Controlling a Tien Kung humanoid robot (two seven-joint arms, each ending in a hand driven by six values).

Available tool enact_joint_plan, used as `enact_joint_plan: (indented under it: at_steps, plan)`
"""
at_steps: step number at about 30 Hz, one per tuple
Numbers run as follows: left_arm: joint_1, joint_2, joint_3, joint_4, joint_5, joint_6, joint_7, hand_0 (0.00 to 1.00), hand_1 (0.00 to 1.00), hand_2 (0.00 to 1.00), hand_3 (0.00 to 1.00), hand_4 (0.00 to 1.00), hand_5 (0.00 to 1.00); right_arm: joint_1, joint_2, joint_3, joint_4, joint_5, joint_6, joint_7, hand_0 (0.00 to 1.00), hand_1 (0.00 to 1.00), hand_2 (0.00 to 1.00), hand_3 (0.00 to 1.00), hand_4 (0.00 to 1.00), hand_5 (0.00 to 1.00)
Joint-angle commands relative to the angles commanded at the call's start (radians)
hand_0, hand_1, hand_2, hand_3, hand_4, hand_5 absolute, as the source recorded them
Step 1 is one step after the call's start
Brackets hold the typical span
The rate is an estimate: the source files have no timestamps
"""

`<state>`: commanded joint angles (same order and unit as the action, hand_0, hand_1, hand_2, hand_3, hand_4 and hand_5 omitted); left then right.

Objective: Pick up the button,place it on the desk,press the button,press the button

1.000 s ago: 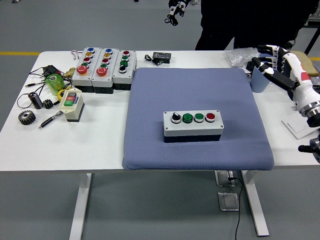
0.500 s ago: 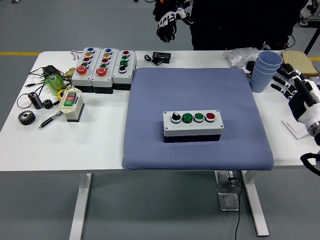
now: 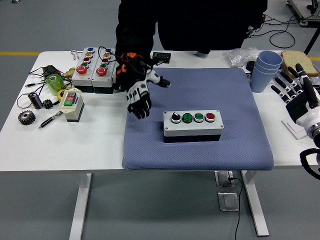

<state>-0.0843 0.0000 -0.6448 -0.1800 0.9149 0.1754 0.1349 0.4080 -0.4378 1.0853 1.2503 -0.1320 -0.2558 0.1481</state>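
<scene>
Count taken on the tabletop (image 3: 100, 145). One blue mat (image 3: 200, 142). One four-button box (image 3: 193, 125) on the mat, carrying one black selector knob, two green buttons and one red button. Two multi-button boxes (image 3: 92, 75) visible at the rear left, a third possibly hidden behind the person's gloved hand (image 3: 139, 96). One small yellow two-button box (image 3: 71, 104). Two gears (image 3: 26, 117). One pen (image 3: 50, 120). One stack of blue cups (image 3: 262, 71). One bread slice (image 3: 299, 61). One robot hand (image 3: 295, 95) in view.
</scene>
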Motion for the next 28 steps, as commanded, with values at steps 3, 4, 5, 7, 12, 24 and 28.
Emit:
enact_joint_plan:
  at_steps: [3, 4, 5, 7, 12, 24, 28]
  plan:
    - [0.002, 0.000, -0.002, 0.000, 0.005, 0.000, 0.001, 0.627, 0.660, 0.680, 0.602, 0.339, 0.641, -0.002, 0.001, -0.001, 0.000, 0.001, -0.001, 0.000, 0.752, 0.713, 0.732, 0.709, 0.780, 0.443]
    - [0.004, 0.000, -0.003, 0.000, 0.007, -0.001, 0.002, 0.627, 0.660, 0.680, 0.602, 0.339, 0.641, -0.004, 0.001, -0.001, -0.001, 0.001, -0.003, -0.001, 0.752, 0.713, 0.732, 0.709, 0.780, 0.443]
    - [0.005, 0.000, -0.004, 0.000, 0.009, -0.001, 0.002, 0.627, 0.660, 0.680, 0.602, 0.339, 0.641, -0.005, 0.002, -0.002, -0.001, 0.002, -0.004, -0.001, 0.752, 0.713, 0.732, 0.709, 0.780, 0.443]
    - [0.006, 0.000, -0.004, 0.000, 0.010, -0.001, 0.002, 0.627, 0.660, 0.680, 0.602, 0.337, 0.639, -0.005, 0.002, -0.002, -0.001, 0.002, -0.004, -0.002, 0.752, 0.713, 0.730, 0.708, 0.780, 0.442]
    - [0.010, 0.000, -0.007, 0.000, 0.016, -0.002, 0.004, 0.627, 0.660, 0.680, 0.602, 0.337, 0.639, -0.008, 0.003, -0.005, -0.001, 0.009, -0.007, -0.001, 0.752, 0.713, 0.730, 0.708, 0.780, 0.442]
    - [0.015, 0.000, -0.014, 0.000, 0.027, -0.002, 0.006, 0.627, 0.661, 0.680, 0.602, 0.338, 0.640, -0.012, 0.005, -0.012, -0.002, 0.016, -0.010, -0.002, 0.756, 0.711, 0.729, 0.705, 0.775, 0.435]
    - [0.015, 0.000, -0.008, 0.000, 0.021, -0.002, 0.005, 0.627, 0.660, 0.679, 0.602, 0.340, 0.642, -0.015, 0.006, -0.011, -0.002, 0.014, -0.011, -0.006, 0.754, 0.709, 0.729, 0.704, 0.773, 0.433]
